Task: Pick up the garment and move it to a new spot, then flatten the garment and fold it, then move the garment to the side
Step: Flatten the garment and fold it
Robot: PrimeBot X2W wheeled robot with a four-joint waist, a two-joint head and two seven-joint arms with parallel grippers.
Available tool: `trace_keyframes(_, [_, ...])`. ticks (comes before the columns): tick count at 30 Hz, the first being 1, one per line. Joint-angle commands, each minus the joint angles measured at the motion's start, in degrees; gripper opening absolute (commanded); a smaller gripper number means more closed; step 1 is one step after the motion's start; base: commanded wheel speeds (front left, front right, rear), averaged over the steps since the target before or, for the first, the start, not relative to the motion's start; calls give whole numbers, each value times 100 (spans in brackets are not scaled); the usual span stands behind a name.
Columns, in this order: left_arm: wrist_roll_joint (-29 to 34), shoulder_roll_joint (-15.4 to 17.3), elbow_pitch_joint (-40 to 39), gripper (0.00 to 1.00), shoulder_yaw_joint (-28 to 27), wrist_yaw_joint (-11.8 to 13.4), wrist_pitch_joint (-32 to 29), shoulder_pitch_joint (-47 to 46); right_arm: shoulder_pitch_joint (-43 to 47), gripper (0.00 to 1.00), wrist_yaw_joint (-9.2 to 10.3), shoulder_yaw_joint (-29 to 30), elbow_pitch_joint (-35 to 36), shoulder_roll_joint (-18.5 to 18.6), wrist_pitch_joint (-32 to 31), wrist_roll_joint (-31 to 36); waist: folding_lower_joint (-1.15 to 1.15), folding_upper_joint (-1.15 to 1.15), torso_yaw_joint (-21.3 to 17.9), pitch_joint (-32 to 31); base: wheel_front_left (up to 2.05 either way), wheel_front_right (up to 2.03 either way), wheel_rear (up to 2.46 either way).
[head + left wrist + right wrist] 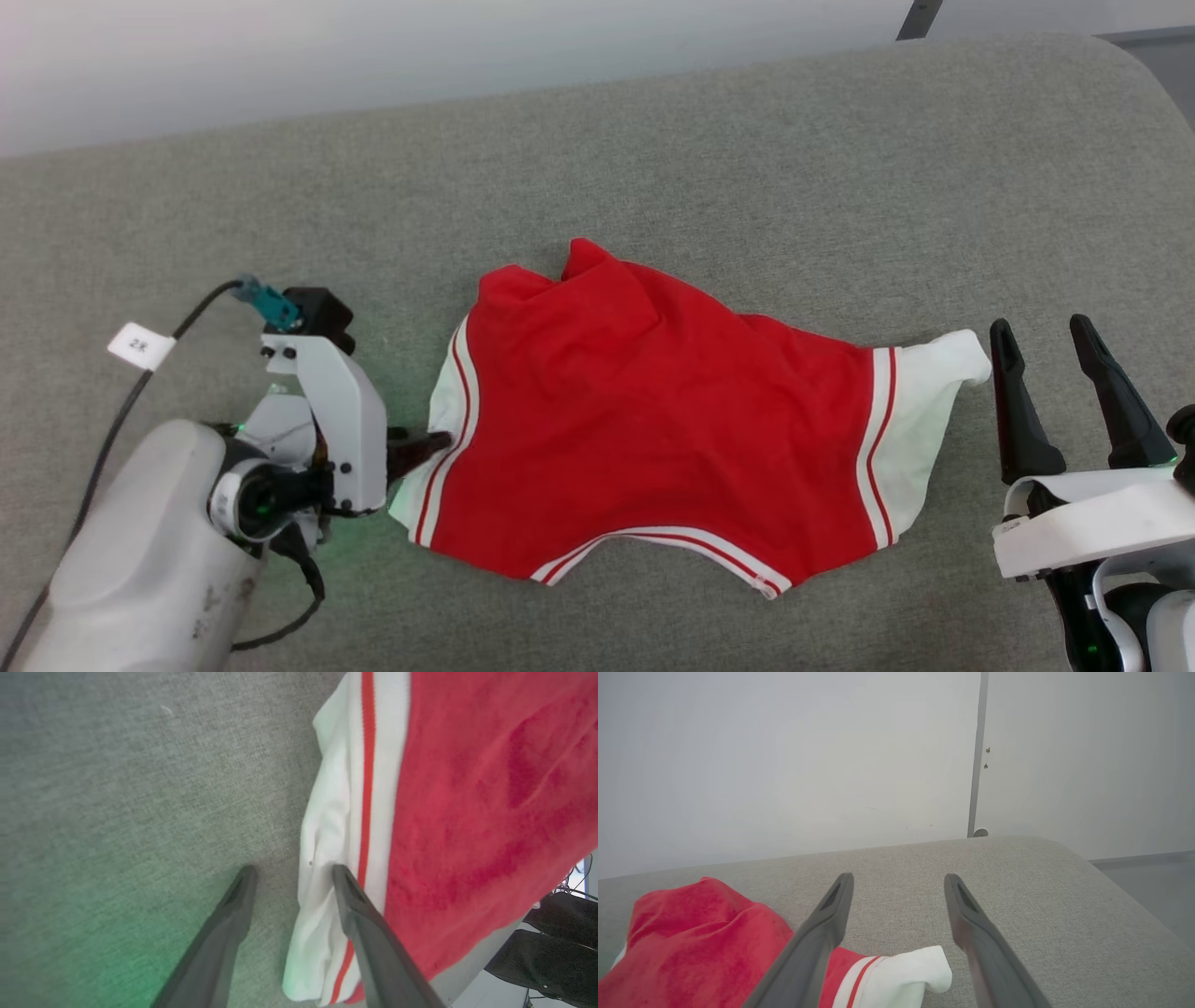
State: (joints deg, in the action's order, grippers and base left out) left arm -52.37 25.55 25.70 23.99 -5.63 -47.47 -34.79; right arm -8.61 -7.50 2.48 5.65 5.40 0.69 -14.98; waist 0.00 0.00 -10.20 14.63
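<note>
Fingers [373, 933] of the left gripper [292, 872] stand wide apart low in the left wrist view, holding nothing. 1 lies over the white cuff [327, 812] of the garment [467, 812] and the other over bare grey cushion [117, 788], so the cuff's edge falls between the 2. Whether the finger presses the cloth or hangs just above it, I cannot tell. A green glow tints the cushion beside them.

From the head view, the left gripper [434, 441] sits at the lower left, turned sideways, its tips at that cuff [446, 397]. A black cable [103, 448] with a white tag [140, 347] runs beside the arm.

The garment [653, 420] lies spread across the middle of the cushion [747, 168], its red body mostly flat with soft folds at the far edge and striped trim along the near hem and at both cuffs. Its second cuff [920, 411] bunches to a point just beside the right gripper [1041, 324], which stands at the lower right, 2 fingers upright, wide apart and empty.

In the right wrist view, the right gripper [899, 877] frames bare cushion [1017, 882], with the second cuff [915, 970] low between the fingers and the garment [700, 942] off to one side. Beyond the cushion's rounded edge rises a pale wall [784, 765].
</note>
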Motion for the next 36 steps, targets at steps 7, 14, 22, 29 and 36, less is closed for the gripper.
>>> trace_keyframes(7, [-184,-1,235,0,137,-125,-101,143,65,100,2,27,-23,53,-8,58,0,0,45,-148,0,0,0])
trace_keyframes(14, [-214,224,68,0,-12,-121,89,107,197,100,2,52,19,73,-84,61,0,0,161,-378,0,0,0])
trace_keyframes(22, [-217,628,-177,0,-264,54,182,250,291,100,2,77,73,109,-169,42,0,0,325,-565,0,0,0])
trace_keyframes(29, [-183,1020,-421,0,-462,252,220,478,349,100,2,94,95,125,-215,45,0,0,425,-663,0,0,0])
trace_keyframes(36, [-213,1283,-610,0,-631,402,276,701,382,100,2,121,132,117,-246,43,0,0,483,-690,0,0,0])
